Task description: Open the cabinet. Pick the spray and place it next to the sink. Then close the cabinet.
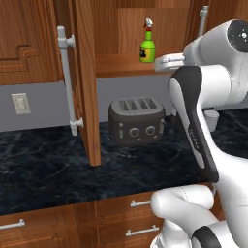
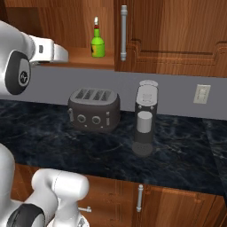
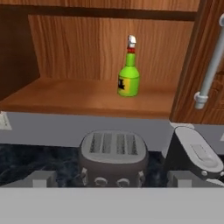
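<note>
You see the cabinet open, its door edge-on at left of the left base view. The spray stands upright on the wooden shelf, upper centre in the hand view, set back from the shelf's front edge with bare wood on both sides. Your end effector is spread wide, empty, above the toaster on the tabletop.

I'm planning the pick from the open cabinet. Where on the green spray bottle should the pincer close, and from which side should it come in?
Probably the wide green body of the spray, at label height, not the thin neck or nozzle. It stands upright on the shelf of the open cabinet, so come in level from the open front, above the toaster. The pincer is open.
</note>
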You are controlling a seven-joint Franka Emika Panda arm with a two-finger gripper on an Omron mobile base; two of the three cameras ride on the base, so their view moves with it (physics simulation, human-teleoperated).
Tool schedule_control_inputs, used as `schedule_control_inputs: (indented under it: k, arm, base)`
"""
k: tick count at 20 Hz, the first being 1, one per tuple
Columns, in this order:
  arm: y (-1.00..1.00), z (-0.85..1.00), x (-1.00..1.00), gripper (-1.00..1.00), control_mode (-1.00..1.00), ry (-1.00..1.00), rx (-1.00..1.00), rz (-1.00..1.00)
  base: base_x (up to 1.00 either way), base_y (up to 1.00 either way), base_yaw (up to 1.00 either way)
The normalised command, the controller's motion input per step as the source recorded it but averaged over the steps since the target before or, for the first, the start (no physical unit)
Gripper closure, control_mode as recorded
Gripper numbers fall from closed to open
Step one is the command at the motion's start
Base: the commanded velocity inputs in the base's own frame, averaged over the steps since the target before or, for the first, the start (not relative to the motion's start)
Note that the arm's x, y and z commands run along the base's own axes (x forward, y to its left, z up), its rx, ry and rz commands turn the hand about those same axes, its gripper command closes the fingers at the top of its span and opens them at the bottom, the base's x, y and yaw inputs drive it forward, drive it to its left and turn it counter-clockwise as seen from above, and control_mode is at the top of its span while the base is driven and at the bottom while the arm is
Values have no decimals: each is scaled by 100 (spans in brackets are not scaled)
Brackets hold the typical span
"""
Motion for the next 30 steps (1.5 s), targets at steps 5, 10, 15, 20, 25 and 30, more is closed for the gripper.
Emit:
schedule_control_inputs:
  k: [5, 10, 15, 20, 25, 30]
  arm:
    - [0, 0, 71, -100, -100, 0, 0, -7]
    - [0, 0, 73, -100, -100, 1, 0, -19]
    - [0, 0, 64, -100, -100, 4, 0, -9]
    - [0, 0, 54, -100, -100, 7, 0, 0]
    - [0, 0, 55, -100, -100, 7, 0, 3]
    - [0, -1, 41, -100, -100, 1, 0, 4]
  base:
    - [0, 0, 0]
    - [0, 0, 0]
    - [0, 0, 0]
    - [0, 0, 0]
    - [0, 0, 0]
    - [0, 0, 0]
